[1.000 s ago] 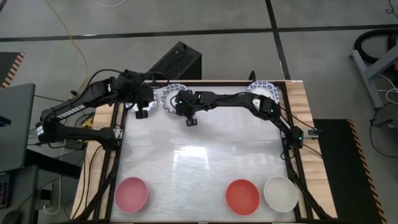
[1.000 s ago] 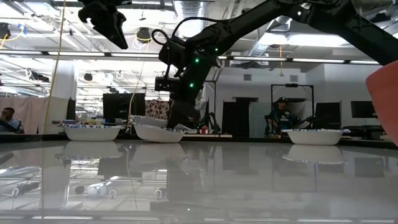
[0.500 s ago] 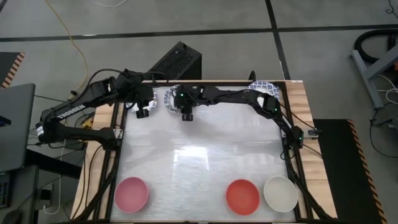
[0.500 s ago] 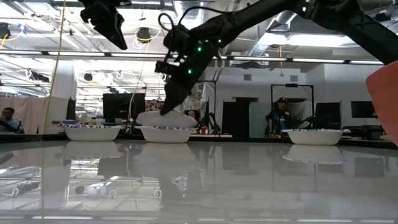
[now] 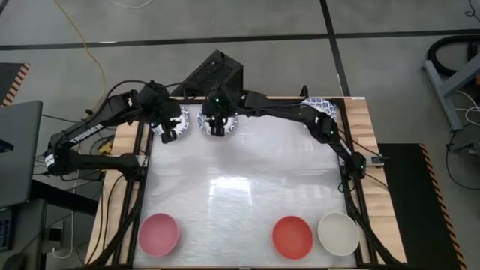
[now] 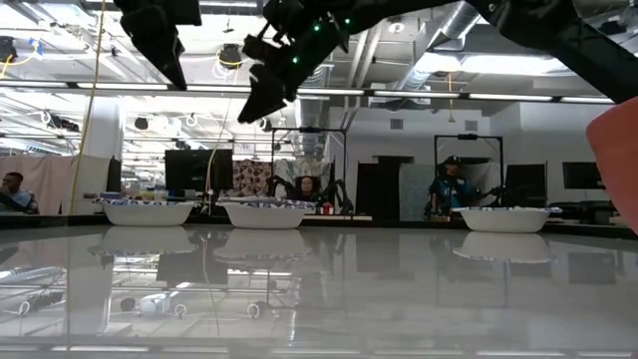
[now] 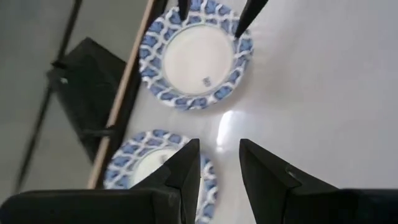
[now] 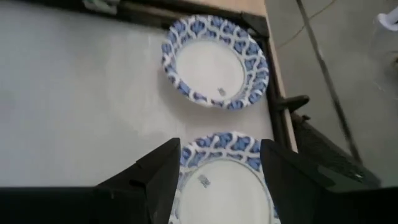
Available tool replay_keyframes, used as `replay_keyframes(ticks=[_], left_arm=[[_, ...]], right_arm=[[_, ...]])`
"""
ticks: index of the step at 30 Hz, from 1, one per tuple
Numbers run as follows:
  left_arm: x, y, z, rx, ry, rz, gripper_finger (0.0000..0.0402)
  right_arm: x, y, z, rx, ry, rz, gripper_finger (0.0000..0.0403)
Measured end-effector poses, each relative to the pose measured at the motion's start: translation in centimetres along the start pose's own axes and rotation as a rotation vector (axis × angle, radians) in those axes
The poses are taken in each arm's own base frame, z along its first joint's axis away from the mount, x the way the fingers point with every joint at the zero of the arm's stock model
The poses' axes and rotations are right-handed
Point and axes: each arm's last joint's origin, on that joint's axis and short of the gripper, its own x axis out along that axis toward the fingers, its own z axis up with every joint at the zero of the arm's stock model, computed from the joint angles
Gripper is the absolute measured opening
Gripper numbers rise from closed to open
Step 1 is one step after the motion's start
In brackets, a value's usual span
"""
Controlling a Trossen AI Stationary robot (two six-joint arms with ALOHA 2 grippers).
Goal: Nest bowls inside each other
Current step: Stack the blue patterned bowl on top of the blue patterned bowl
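Your right gripper released, empty, above middle blue-rimmed bowl; left gripper parted, empty, over neighbouring blue-rimmed bowl.

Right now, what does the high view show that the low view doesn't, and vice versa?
High only: the pink bowl, the plain white bowl, all of the red bowl, and both whole arms. Low only: the room behind, with a seated person. Both: the blue-rimmed bowls at the far edge, with the open right gripper above the middle one and the left gripper beside it.
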Motion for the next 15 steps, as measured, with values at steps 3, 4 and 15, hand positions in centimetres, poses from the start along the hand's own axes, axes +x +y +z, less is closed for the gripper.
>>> replay_keyframes(ticks=[3, 4, 15], left_arm=[[1.5, -0.5, -0.9, -0.023, 0.045, -0.031, 0.0103], [2.1, -0.6, -1.3, -0.029, 0.065, -0.038, 0.0103], [6.6, -1.9, -5.0, -0.084, 0.203, 0.004, 0.0103]], right_arm=[[-2.2, -0.5, 1.9, 0.008, -0.065, -0.007, 0.0244], [-3.1, -0.6, 2.4, 0.007, -0.083, -0.012, 0.0244], [-15.4, -1.8, 5.4, 0.014, -0.215, -0.085, 0.0244]])
